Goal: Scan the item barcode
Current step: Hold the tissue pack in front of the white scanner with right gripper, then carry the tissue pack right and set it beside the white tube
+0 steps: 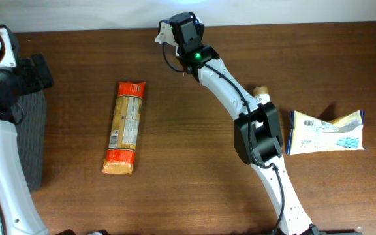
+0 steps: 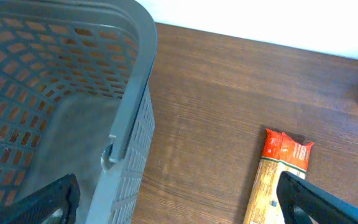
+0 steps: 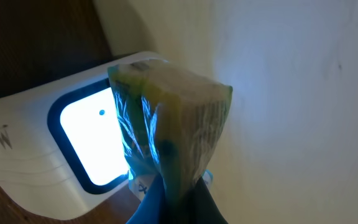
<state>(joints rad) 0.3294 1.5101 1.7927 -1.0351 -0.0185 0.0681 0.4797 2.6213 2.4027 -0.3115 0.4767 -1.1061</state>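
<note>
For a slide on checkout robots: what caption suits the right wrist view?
The right hand holds a plastic-wrapped packet before the glowing window of the barcode scanner.

A basket (image 1: 36,137) stands at the left edge of the table (image 1: 194,170). To its right, left of centre, a pasta package (image 1: 124,127) lies lengthwise, front to back. A scanner (image 1: 164,32) sits at the back edge, near centre. The right gripper (image 3: 173,202) holds a wrapped packet (image 3: 166,118) close before the scanner's window. A snack bag (image 1: 325,132) lies far right.
</note>
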